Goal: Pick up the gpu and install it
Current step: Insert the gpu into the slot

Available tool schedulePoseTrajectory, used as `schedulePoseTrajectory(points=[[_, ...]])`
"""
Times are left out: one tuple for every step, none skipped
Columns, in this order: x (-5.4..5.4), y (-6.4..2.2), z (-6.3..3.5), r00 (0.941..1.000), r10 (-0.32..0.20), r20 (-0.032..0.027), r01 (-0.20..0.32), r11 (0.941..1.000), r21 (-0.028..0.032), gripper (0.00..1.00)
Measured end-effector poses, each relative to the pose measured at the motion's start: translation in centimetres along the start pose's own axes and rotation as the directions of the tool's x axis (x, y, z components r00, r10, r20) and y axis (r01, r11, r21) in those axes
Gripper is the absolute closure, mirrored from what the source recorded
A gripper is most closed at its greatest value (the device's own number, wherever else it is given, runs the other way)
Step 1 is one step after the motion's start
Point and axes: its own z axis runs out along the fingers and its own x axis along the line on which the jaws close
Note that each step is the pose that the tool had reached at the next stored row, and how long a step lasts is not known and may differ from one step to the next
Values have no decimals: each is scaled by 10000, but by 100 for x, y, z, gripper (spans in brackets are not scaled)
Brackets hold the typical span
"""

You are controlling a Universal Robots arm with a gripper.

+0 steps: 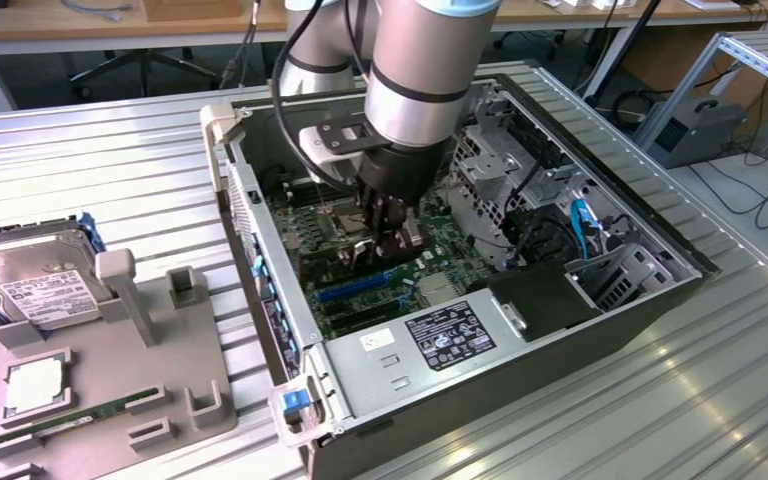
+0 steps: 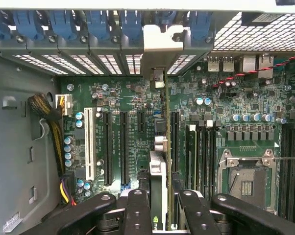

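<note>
the hand [image 2: 164, 201] is clamped on the gpu [image 2: 163, 127], holding it edge-on inside the case [image 1: 243, 232], over the motherboard [image 2: 123, 95] slots. the card looks light, stiff and fragile; best held by the bare board edges, clear of the contacts.

gpu [image 2: 159, 181]: near end hidden between jaws, cut by frame | arm [image 1: 418, 60]: cropped above | PSU label [image 1: 451, 335]: unreadable

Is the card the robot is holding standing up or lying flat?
Standing on edge: the gpu shows as a thin strip held in the gripper, above the motherboard.
</note>
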Motion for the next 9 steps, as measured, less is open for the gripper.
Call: schedulePoseTrajectory(points=[[-1, 11, 3, 10000, -1, 7, 1, 10000, 1, 73], [-2, 20, 3, 10000, -1, 7, 1, 10000, 0, 73], [-2, 28, 5, 10000, -1, 7, 1, 10000, -1, 73], [-8, 35, 8, 10000, -1, 8, 1, 10000, 1, 73], [-15, 38, 10, 10000, -2, 8, 2, 10000, 0, 73], [-16, 38, 11, 10000, -3, 9, 3, 10000, 1, 73], [-16, 38, 11, 10000, -3, 8, 3, 10000, 0, 73], [-17, 39, 10, 10000, -2, 7, 2, 10000, 0, 73], [-18, 50, 10, 10000, 0, 7, 0, 10000, 0, 73]])
